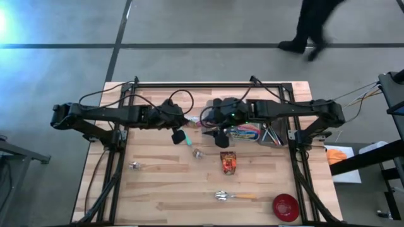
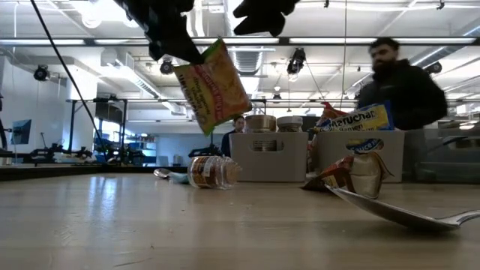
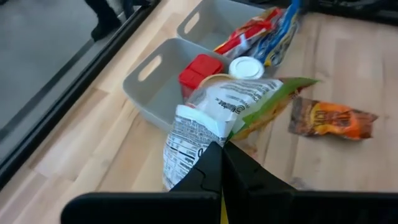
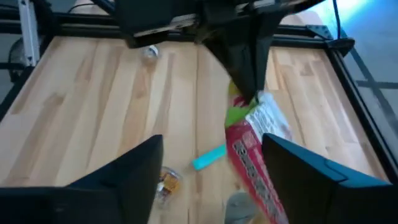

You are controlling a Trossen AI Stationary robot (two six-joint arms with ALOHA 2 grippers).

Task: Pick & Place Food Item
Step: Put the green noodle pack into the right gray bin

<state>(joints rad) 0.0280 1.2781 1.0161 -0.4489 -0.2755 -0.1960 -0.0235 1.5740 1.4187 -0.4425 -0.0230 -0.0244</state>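
A noodle packet [image 2: 214, 86], red and yellow on the front, white with green trim on the back [image 3: 217, 109], hangs in the air over the table's far middle. My left gripper [image 3: 221, 155] is shut on it; it also shows in the high view [image 1: 178, 130]. My right gripper [image 4: 214, 171] stands open just to the right of the packet [image 4: 255, 149], its fingers apart and touching nothing, and it shows in the high view [image 1: 219, 134] too. An orange snack bag [image 1: 228, 162] lies flat on the table nearer the front. My left gripper pinches the packet by the edge at its upper end [image 4: 249, 106] between its two shut fingers [image 4: 245, 62]. The fingers slant down from the table's left. The packet hangs below them, tilted and clear of the table.
A grey two-part bin [image 3: 152, 84] with food packs and lidded jars stands at the far right [image 1: 255, 133]. A small jar [image 1: 197, 153] and a teal item [image 1: 188, 140] lie below the grippers. Also on the table are a spoon [image 1: 233, 197], a red bowl [image 1: 285, 207] and a utensil [image 1: 134, 166]. A person stands beyond the table.
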